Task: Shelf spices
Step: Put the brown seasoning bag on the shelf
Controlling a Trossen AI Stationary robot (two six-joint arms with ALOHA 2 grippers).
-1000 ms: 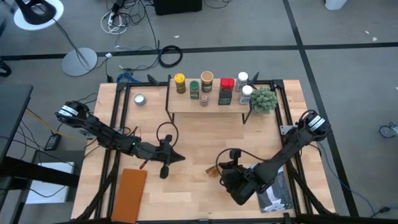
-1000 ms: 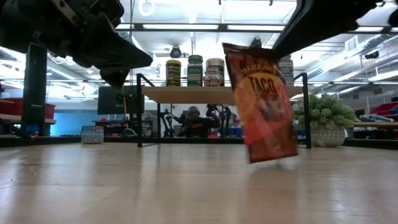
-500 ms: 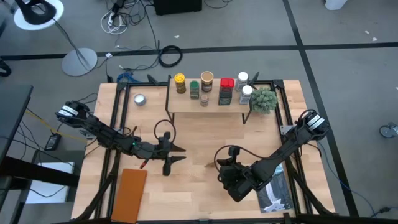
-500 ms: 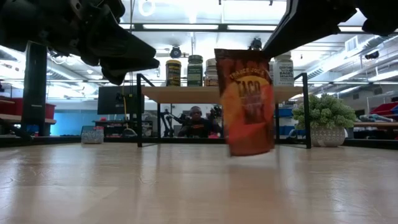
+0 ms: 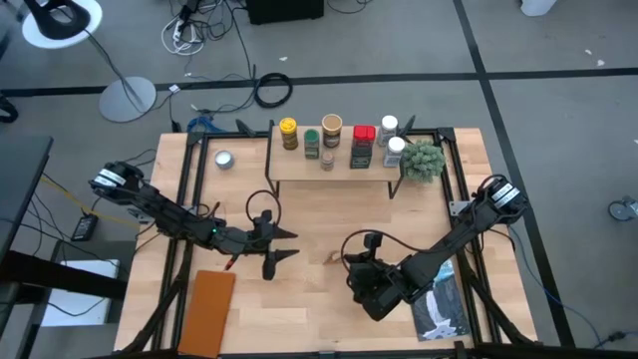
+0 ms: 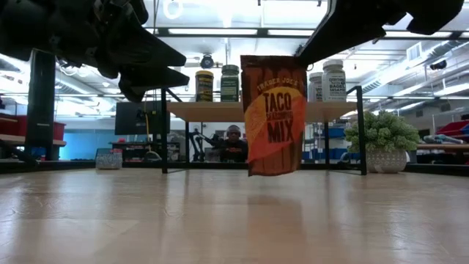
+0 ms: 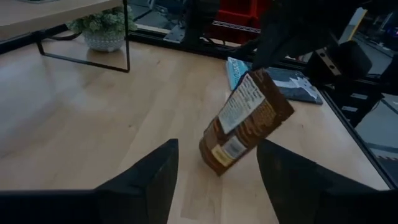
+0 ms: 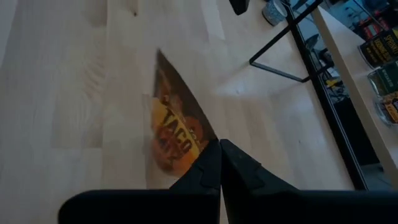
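High view: left gripper [image 5: 282,244] at centre-left of frame, fingers parted, nothing between them; right gripper [image 5: 344,261] just right of it, pinched on the taco packet [image 5: 330,258]. Jars [image 5: 331,129] stand on the shelf [image 5: 299,166] at upper centre. Low view: packet [image 6: 274,114] hangs upright at frame centre, clear of the table [image 6: 220,220], in front of the shelf [image 6: 212,110]. Left wrist view: packet [image 7: 244,121] tilted, beyond the spread fingers [image 7: 155,180]. Right wrist view: closed fingers [image 8: 214,168] clamp the packet's [image 8: 174,134] edge.
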